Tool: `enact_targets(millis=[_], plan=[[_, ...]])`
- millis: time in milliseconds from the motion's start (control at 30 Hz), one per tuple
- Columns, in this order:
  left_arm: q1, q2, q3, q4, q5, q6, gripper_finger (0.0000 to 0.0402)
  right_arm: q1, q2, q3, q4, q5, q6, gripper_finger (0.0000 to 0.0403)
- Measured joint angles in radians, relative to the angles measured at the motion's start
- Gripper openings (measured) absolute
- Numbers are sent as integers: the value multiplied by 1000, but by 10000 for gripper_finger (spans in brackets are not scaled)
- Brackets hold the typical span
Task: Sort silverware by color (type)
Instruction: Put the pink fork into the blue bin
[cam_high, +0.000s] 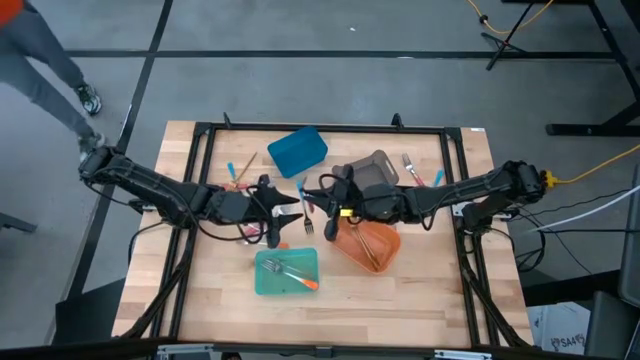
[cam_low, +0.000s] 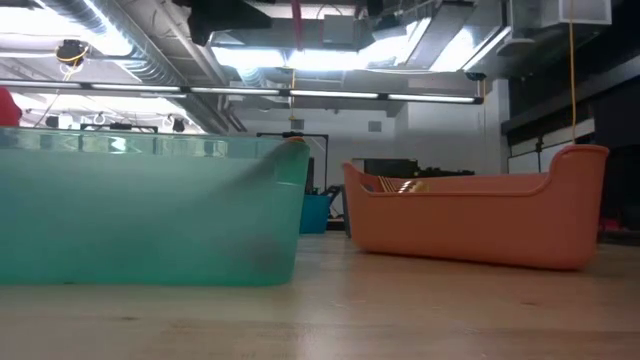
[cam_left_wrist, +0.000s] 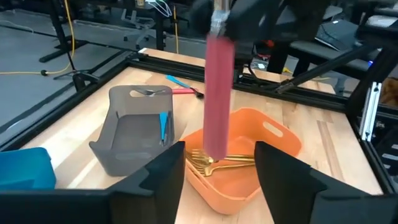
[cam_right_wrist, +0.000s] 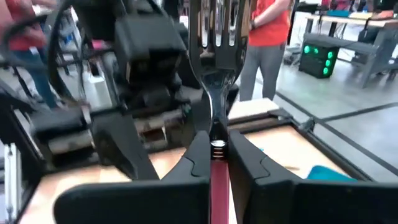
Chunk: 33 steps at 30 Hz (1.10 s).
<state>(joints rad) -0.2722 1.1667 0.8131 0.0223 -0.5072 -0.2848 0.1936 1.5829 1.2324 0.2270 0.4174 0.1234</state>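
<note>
At bench centre, over the pale wooden bench (cam_high: 420, 290): one pink-handled fork with silver tines (cam_high: 307, 216), held in the air, just left of the orange plastic bin (cam_high: 385, 258).

Right pincer (cam_right_wrist: 211, 152): clamped on the fork where the metal neck meets the pink handle; tines pointing up. Seen from the left wrist, the pink handle (cam_left_wrist: 218, 99) hangs upright in front of the orange bin.

Left pincer (cam_left_wrist: 217, 163): fingers spread apart, the pink handle between them; it faces the fork from the side away from the orange bin, close to it but not touching.

Orange bin contents: all-gold forks (cam_left_wrist: 214, 163) lying on its floor.

Grey plastic bin (cam_high: 370, 170), touching the orange bin on its far side: blue-handled utensils (cam_left_wrist: 163, 126) leaning inside.

Teal plastic bin (cam_high: 287, 272), left of the orange bin and nearer the bench's front edge: orange-handled forks (cam_high: 296, 280) lying inside.

Blue plastic bin (cam_high: 297, 150), left of the grey bin, towards the far edge: contents not visible.

Loose silverware on the bench: pieces with pink and blue handles (cam_high: 412, 170) beyond the grey bin, and more left of the blue bin (cam_high: 237, 172).
</note>
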Motion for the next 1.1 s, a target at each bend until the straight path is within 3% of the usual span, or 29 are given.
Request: enact_targets(millis=[300,800,967,1100], plan=[[31,0,0,119,-14,1,201,0,0,0,100,62,2,12],[78,0,0,138,-16,0,202,0,100,0,362,133,1,12],[77,0,0,136,-42,7,199,0,107,0,371,214,0,12],[78,0,0,135,-84,8,185,0,107,0,371,221,1,12]])
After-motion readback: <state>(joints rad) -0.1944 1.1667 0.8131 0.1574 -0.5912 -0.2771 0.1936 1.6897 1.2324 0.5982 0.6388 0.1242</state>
